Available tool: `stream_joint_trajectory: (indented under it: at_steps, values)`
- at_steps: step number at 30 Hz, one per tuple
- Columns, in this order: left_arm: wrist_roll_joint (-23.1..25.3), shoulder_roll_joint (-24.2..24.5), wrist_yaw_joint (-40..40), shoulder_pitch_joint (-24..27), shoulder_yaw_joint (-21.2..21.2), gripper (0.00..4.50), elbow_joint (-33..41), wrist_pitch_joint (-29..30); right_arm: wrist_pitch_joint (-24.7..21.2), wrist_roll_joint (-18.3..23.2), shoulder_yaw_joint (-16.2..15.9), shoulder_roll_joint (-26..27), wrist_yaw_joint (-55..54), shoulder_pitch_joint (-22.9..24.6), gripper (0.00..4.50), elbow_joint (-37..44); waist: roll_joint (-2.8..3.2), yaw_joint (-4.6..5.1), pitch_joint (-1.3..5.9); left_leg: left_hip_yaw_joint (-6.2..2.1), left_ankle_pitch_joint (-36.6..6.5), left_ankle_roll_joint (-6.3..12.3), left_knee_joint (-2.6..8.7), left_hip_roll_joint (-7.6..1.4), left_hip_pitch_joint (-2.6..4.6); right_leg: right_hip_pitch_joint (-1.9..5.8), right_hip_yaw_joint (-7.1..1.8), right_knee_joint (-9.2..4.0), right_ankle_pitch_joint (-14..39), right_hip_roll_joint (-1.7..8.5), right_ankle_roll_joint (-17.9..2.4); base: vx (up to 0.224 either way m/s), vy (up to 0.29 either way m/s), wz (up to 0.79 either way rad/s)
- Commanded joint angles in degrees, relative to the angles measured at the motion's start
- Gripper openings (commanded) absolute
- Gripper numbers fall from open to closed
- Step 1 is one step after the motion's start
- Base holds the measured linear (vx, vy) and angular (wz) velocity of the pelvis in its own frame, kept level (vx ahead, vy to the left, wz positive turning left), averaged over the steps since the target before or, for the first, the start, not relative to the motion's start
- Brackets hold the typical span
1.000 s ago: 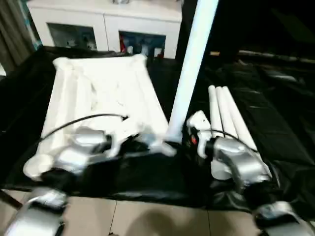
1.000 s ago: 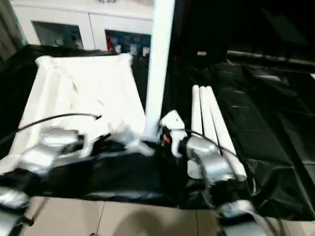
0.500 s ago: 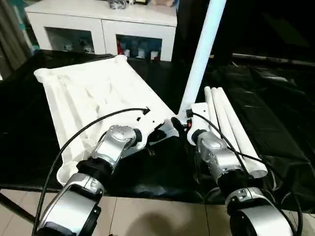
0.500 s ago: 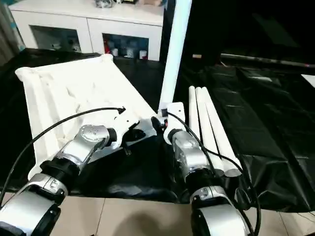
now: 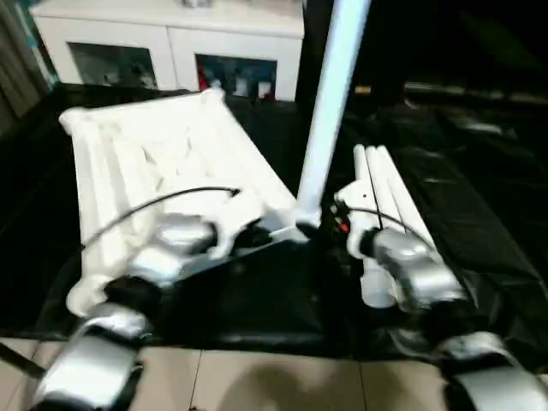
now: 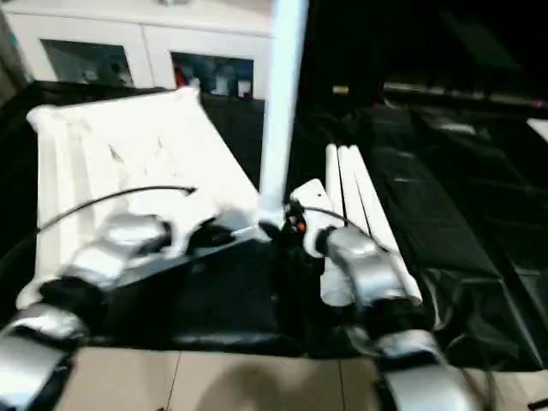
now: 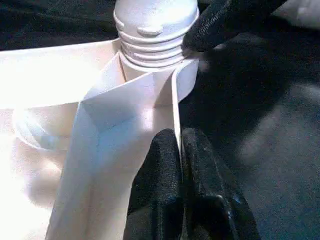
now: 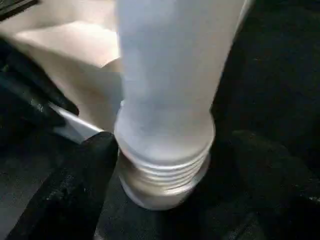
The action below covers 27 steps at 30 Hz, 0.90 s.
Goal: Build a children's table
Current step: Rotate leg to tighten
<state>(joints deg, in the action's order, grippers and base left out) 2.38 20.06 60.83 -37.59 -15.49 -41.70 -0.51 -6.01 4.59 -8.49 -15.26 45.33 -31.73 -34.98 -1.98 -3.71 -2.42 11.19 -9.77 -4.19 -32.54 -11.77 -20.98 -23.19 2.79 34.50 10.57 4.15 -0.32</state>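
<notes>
The white table top [image 5: 145,154] lies ribbed side up on the black cloth. One white leg [image 5: 330,103] stands nearly upright at its near right corner, threaded end [image 7: 155,30] down at the round corner socket. My right gripper [image 8: 172,167] is open around that leg just above the thread, one black finger [image 8: 80,190] on each side. Beside the socket, my left gripper [image 7: 179,147] is shut on the thin rim wall [image 7: 175,105] of the table top. Three more white legs [image 5: 377,193] lie side by side on the cloth to the right.
A white glass-door cabinet [image 5: 171,43] stands behind the draped table. Black cloth [image 5: 479,197] spreads wrinkled to the right of the lying legs. The table's front edge and the tiled floor [image 5: 257,381] lie close below my forearms.
The head camera has shifted, so the whole picture moved. My left gripper keeps its hold at the corner, and the leg stays upright there.
</notes>
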Motion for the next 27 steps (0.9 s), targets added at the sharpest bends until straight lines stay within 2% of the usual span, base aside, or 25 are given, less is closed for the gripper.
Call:
stream_joint_trajectory:
  at_steps: [1,5,6,9,12,13,19,25,27]
  values:
    - [-0.1,0.7,5.5,2.0,-2.4,0.00,0.9,-0.3,-0.1,0.0,-1.5,-1.3,3.7,0.3,3.92,2.8,0.61,-0.34,3.71,-0.45,-7.0,4.15,2.82,-1.51,0.47,3.06,-2.13,-2.51,-3.5,3.26,-15.2,0.000,0.000,0.00]
    - [-2.5,2.6,10.9,3.7,-2.4,0.00,4.9,0.2,-0.3,0.5,-2.7,-2.9,7.6,0.6,3.92,5.0,0.81,-0.94,3.62,-0.19,-7.8,4.11,2.79,-1.87,0.86,2.95,-2.04,-2.29,-3.1,3.28,-16.2,0.000,0.000,0.00]
    - [-2.7,2.7,11.2,3.8,-2.3,0.00,5.0,0.2,-0.4,0.5,-2.8,-3.0,7.8,0.6,3.92,5.1,0.62,-1.02,3.57,-0.16,-8.2,3.92,2.83,-1.87,0.88,2.92,-2.05,-2.42,-2.2,3.29,-16.1,0.000,0.000,0.00]
    - [-2.2,3.0,10.6,3.9,-2.3,0.00,4.7,-0.3,-0.4,-0.1,-3.5,-2.7,8.3,0.4,3.92,4.8,0.42,-1.43,3.28,-0.17,-11.3,1.94,3.14,-1.87,1.04,2.76,-2.23,-3.00,4.2,3.54,-14.6,0.000,0.000,0.00]
    - [-2.1,3.0,10.2,4.0,-2.1,0.00,4.7,-0.2,-0.5,-0.1,-3.6,-2.4,8.4,0.4,3.92,4.5,0.43,-1.33,3.25,-0.33,-12.2,0.93,3.29,-1.83,1.03,2.75,-2.29,-3.16,6.7,3.61,-13.4,0.000,0.000,0.00]
    - [-2.1,3.0,10.3,4.1,-2.1,0.00,4.8,-0.1,-0.5,-0.2,-3.6,-2.4,8.6,0.4,3.92,4.4,0.24,-1.31,3.27,-0.34,-11.9,0.83,3.27,-1.80,0.99,2.77,-2.33,-3.14,6.6,3.62,-13.2,0.000,0.000,0.00]
    - [-2.3,3.3,10.8,4.8,-1.9,0.00,6.1,0.7,-1.3,0.3,-3.7,-2.5,10.0,0.7,3.32,4.9,0.25,-1.38,3.46,-0.23,-9.1,2.06,2.95,-1.71,0.83,2.89,-2.27,-2.62,2.2,3.44,-13.8,0.000,0.000,0.00]
    - [-2.3,3.4,11.0,5.2,-2.0,0.00,6.3,0.9,-1.6,0.6,-3.6,-2.4,10.0,1.1,2.84,5.1,0.23,-1.42,3.46,-0.25,-9.1,2.05,2.94,-1.70,0.84,2.90,-2.28,-2.68,3.2,3.50,-13.7,0.000,0.000,0.00]
    - [-2.1,2.9,9.4,5.0,-1.7,0.00,6.0,2.1,-2.2,0.6,-2.3,-0.9,6.8,1.1,2.80,3.7,0.27,-1.36,3.45,-0.21,-9.2,1.90,2.92,-1.67,0.90,2.80,-2.31,-2.69,3.4,3.48,-13.7,0.000,0.000,0.00]
